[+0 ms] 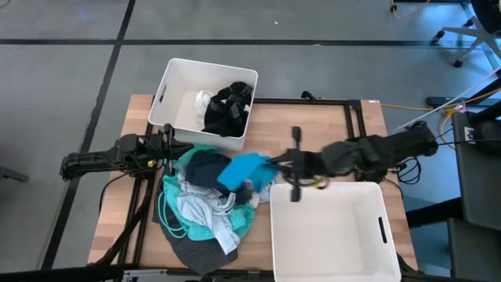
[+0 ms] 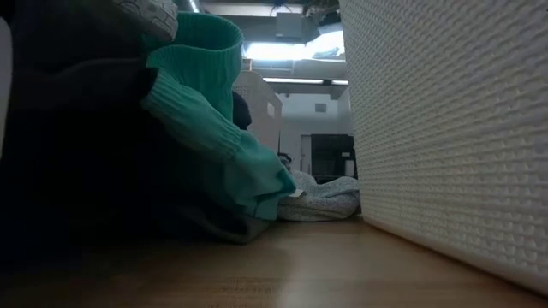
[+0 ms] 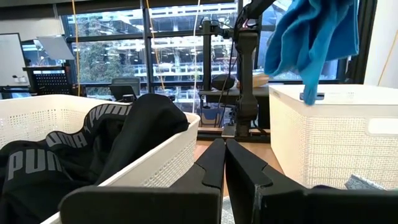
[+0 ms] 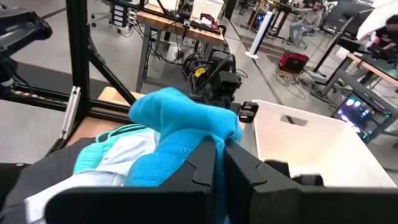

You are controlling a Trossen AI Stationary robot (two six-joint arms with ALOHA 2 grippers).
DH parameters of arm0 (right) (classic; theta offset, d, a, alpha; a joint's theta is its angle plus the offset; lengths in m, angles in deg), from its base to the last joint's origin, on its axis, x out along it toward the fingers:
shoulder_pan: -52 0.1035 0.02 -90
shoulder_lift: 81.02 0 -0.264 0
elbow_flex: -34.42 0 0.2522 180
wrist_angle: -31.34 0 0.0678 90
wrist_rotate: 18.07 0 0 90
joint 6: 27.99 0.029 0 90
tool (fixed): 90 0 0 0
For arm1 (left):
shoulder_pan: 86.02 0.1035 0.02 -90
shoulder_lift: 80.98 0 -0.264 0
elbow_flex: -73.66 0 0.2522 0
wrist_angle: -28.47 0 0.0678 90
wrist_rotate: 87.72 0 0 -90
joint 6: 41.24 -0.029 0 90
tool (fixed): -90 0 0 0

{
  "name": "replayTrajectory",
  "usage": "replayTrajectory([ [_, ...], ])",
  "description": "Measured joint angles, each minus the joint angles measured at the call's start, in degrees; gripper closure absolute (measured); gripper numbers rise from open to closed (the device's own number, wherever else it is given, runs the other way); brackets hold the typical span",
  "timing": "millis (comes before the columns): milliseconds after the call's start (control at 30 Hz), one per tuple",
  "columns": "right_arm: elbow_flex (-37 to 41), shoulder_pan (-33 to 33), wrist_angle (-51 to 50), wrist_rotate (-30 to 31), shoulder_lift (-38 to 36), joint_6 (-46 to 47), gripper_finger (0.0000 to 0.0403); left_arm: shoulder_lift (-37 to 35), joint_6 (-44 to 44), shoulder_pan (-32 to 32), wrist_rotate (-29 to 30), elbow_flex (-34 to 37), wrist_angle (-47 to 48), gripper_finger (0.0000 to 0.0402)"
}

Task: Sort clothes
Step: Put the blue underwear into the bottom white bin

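The wooden desk [image 1: 313,129] carries two white bins and a heap of clothes. The larger bin [image 1: 333,235] stands at about 5 o'clock on the desk, seen from above, and nothing shows inside it. The second bin [image 1: 184,90] stands at about 11 o'clock, partly over the desk's far edge, and holds black garments [image 1: 228,108] with a small white piece beside them. In the left wrist view one black garment hangs over this bin's rim and has white letters on it.

The pile of clothes [image 1: 205,211] lies at about 7 o'clock, between the two bins. Its long axis runs from the desk's middle toward the near edge. It shows teal, pale grey-blue, dark grey and dark blue fabric, and a teal cord loops out on its left side.

The right tool [image 1: 270,166] is over the middle of the desk, at the top of the pile. Its fingers are closed on the bright blue garment [image 1: 244,171], which is lifted above the pile. This garment is bunched and hangs down, with its long axis roughly upright in the left wrist view.

The left tool [image 1: 174,149] is closed and empty, at about 9 o'clock, just beside the second bin and pointing toward the middle.
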Motion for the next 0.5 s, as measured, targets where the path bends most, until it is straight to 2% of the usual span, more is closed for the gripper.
replayTrajectory([
  [100, 0.0, 3.99, -4.5, 4.47, -2.8, 2.27, 0.0384, 0.0, 0.13, 0.0, 0.0, 0.0, 0.0, 0.0398],
  [200, 0.0, 7.86, -9.93, 6.28, -5.28, 7.18, 0.0384, -0.01, 0.4, -0.01, 0.0, 0.0, 0.02, 0.0398],
  [500, -0.02, 17.89, -26.96, 9.71, -8.65, 29.01, 0.0384, 0.0, 0.83, 0.0, 0.0, 0.0, 0.02, 0.0398],
])
